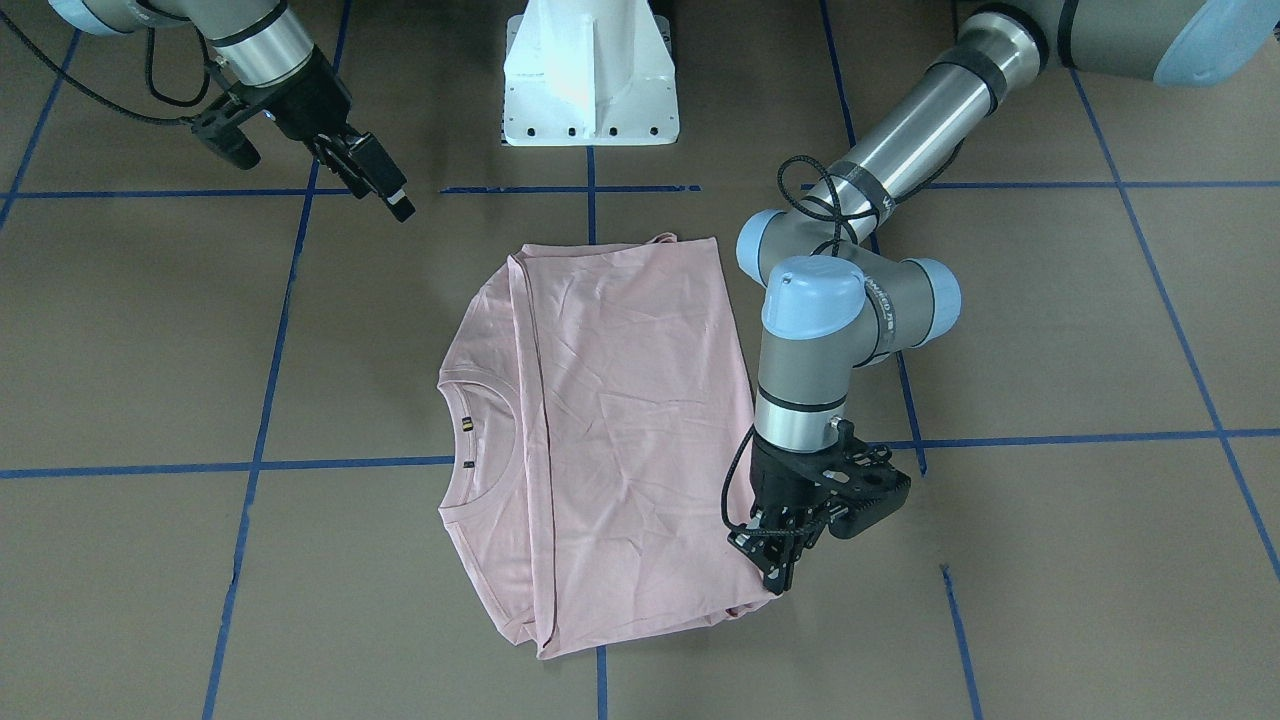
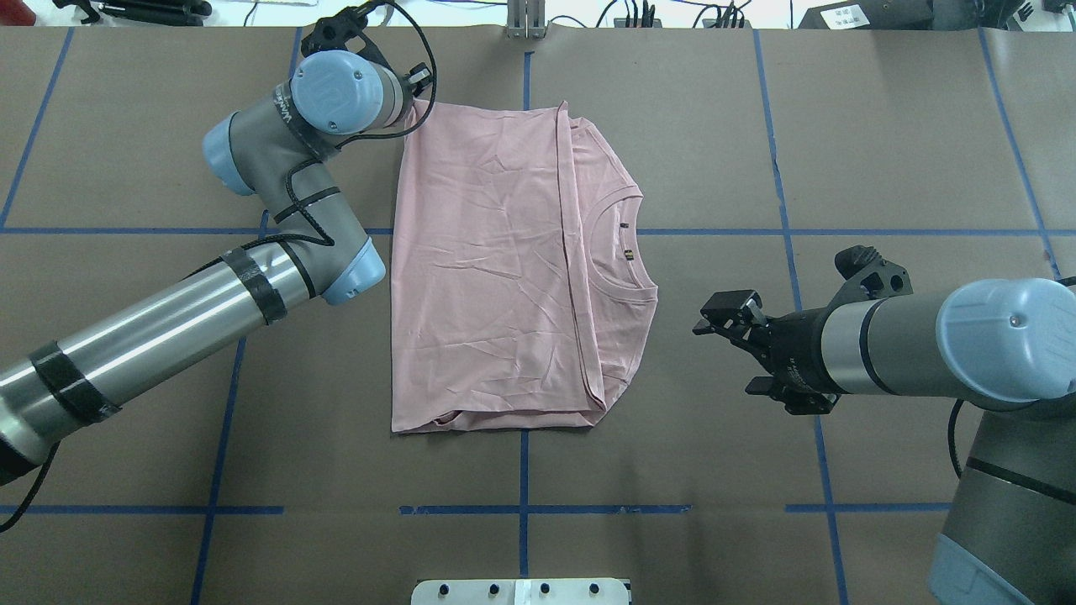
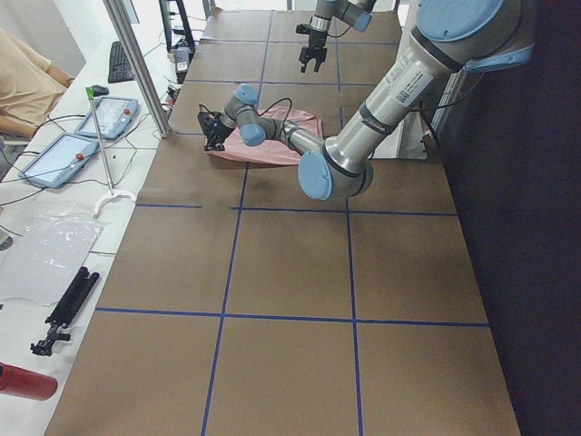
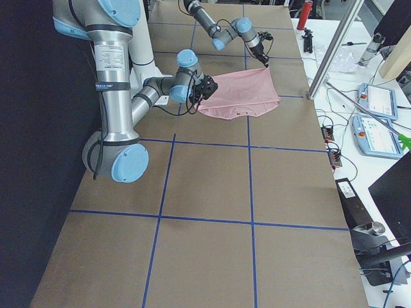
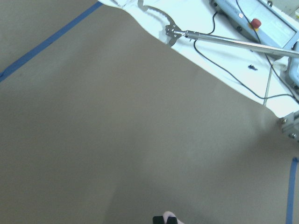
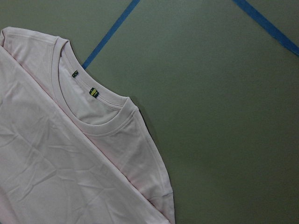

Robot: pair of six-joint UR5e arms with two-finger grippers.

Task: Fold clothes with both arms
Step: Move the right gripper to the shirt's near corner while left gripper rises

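Pink T-shirt, part-folded, at centre of table.
Left gripper clamped on the T-shirt's far left corner; right gripper jaws apart, clear of the cloth, near the collar side.

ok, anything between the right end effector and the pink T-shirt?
Nothing: overhead view shows only bare brown table paper between the right end effector and the pale pink T-shirt.
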